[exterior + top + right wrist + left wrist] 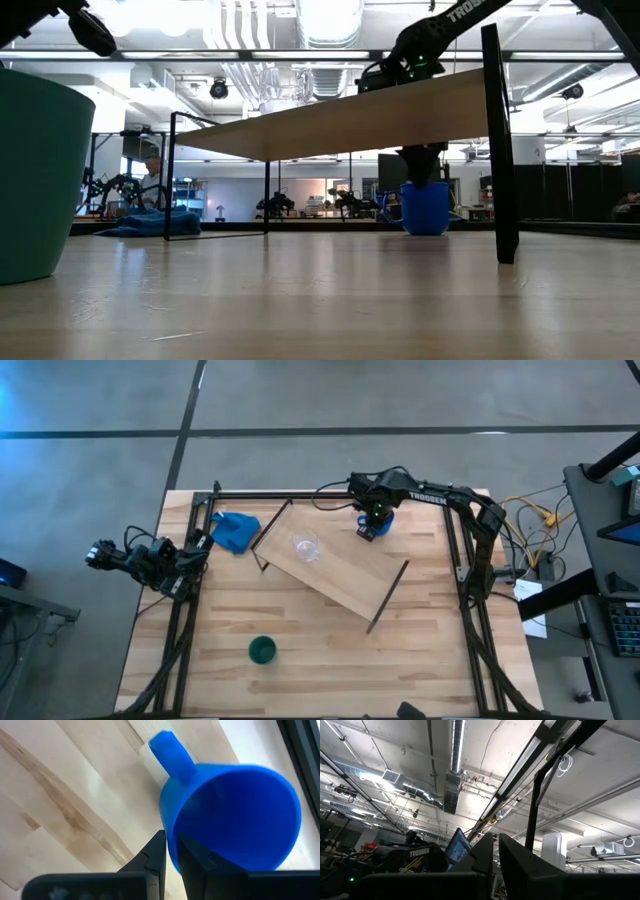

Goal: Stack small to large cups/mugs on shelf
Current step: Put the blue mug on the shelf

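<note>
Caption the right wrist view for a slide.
Right gripper fingers pinching the rim of the blue mug above the wooden tabletop.

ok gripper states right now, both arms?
Left gripper: closed, holding nothing, parked at the table's left edge.
Right gripper: closed on the blue mug rim.

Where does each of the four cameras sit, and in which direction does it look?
High view: above the table, straight down; shows both arms, shelf, glass cup, green cup.
Low view: at tabletop height, level across; shows the right arm above the blue mug.
Left wrist view: on the left arm, facing the ceiling; left gripper shows.
Right wrist view: on the right arm; right gripper clamps the mug rim.
Shared: high, low and right wrist views all show the blue mug.
</note>
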`<state>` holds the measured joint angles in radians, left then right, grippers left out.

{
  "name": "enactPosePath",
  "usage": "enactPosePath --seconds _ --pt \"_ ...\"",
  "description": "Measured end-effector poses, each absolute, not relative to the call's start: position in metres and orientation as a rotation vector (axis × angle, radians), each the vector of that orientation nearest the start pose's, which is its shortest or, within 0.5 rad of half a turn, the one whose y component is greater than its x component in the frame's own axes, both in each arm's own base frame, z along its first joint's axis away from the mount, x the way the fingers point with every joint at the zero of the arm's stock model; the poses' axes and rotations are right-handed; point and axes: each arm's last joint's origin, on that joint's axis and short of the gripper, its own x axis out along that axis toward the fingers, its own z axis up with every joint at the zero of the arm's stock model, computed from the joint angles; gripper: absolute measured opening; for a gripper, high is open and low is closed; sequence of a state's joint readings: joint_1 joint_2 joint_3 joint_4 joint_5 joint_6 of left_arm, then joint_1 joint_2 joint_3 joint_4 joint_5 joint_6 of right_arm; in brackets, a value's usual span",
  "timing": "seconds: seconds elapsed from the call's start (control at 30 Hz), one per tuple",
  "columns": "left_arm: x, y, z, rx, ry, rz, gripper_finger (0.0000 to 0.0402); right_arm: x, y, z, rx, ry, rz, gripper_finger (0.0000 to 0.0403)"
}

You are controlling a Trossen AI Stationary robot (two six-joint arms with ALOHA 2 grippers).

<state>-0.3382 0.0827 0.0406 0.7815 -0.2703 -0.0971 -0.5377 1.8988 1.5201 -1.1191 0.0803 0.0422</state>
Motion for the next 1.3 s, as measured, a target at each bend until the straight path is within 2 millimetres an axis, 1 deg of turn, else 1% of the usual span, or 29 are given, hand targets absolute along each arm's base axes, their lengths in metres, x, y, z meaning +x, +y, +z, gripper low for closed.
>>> enactPosePath --seconds 0.07,0.17,0.27,0.43,0.5,0.57,0.73,0.87,0.93,1.0,1.1,1.17,1.3 --pt "0.073 -0.018 0.239 -0.315 -0.703 -0.099 0.0015 0.311 -0.188 0.222 0.362 1.461 -0.517 0.0034" --pt "0.073 -0.018 0.239 -0.315 -0.703 -0.099 0.0015 0.311 -0.188 0.224 0.357 1.457 -0.515 0.0014" --pt "0.073 -0.018 0.239 -0.315 -0.703 -0.1 0.0015 0.31 -0.187 0.227 0.356 1.466 -0.51 0.0011" --pt "0.073 -0.018 0.239 -0.314 -0.702 -0.099 0.0015 0.305 -0.183 0.243 0.357 1.49 -0.503 0.001" --pt "0.073 -0.018 0.239 -0.314 -0.702 -0.099 0.0015 0.303 -0.18 0.254 0.35 1.478 -0.501 0.001" --pt "0.073 -0.018 0.239 -0.314 -0.7 -0.099 0.0015 0.3 -0.178 0.27 0.338 1.432 -0.506 0.0009" --pt "0.074 -0.018 0.239 -0.313 -0.698 -0.099 0.0015 0.287 -0.163 0.322 0.298 1.293 -0.515 0.0009" --pt "0.074 -0.018 0.239 -0.312 -0.696 -0.099 0.0015 0.272 -0.147 0.363 0.261 1.178 -0.511 0.0009" --pt "0.074 -0.018 0.238 -0.312 -0.695 -0.099 0.0015 0.265 -0.137 0.38 0.24 1.124 -0.501 0.0009" --pt "0.074 -0.018 0.238 -0.312 -0.695 -0.099 0.0015 0.262 -0.126 0.391 0.22 1.085 -0.478 0.0009" --pt "0.074 -0.018 0.238 -0.312 -0.695 -0.099 0.0015 0.261 -0.106 0.401 0.219 1.045 -0.373 0.0009" --pt "0.074 -0.018 0.238 -0.312 -0.695 -0.099 0.0015 0.265 -0.09 0.403 0.215 1.033 -0.291 0.0009" --pt "0.074 -0.018 0.238 -0.312 -0.695 -0.099 0.0015 0.274 -0.06 0.407 0.182 1.027 -0.2 0.0009"
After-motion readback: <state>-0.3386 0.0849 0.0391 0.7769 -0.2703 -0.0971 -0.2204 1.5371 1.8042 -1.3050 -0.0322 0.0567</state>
